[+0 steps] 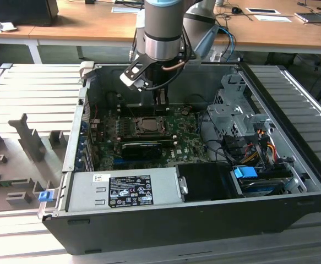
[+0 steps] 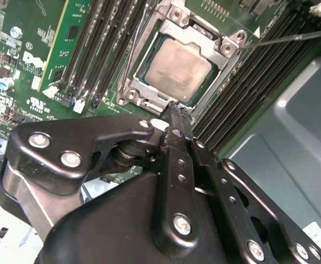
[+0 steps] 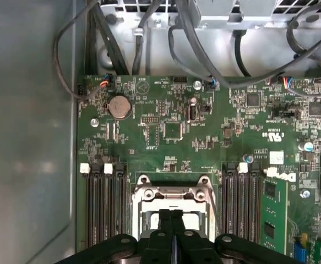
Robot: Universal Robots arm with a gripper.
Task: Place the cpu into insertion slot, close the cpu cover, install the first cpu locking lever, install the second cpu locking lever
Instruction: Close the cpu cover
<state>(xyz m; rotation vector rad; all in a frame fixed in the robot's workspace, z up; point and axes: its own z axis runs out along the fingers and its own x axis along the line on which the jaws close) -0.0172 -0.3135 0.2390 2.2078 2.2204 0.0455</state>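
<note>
Your arm (image 1: 163,33) reaches down into the open computer case (image 1: 292,110), which sits on the grey slatted tabletop (image 1: 33,88). The claw (image 2: 177,110) hangs over the green motherboard (image 3: 166,132), right at the edge of the processor socket. In both wrist views you can see its two black fingers (image 3: 166,231) pressed together with nothing between them. Their tips are at the rim of the socket, but you cannot tell whether they touch it. The cpu (image 2: 179,71) lies flat in the socket with its pale grey top facing up. The cpu cover (image 2: 201,32) is down around it, and its silvery frame shows the chip through the square opening. A thin metal rod (image 2: 292,36) runs out from one corner of the socket and crosses above the black memory slots (image 2: 259,71) on that side. More memory slots (image 3: 102,203) flank the socket on the other side. In the exterior view, the socket sits near the middle of the board, and a grey power supply box (image 1: 121,190) lies along the near wall of the case.
</note>
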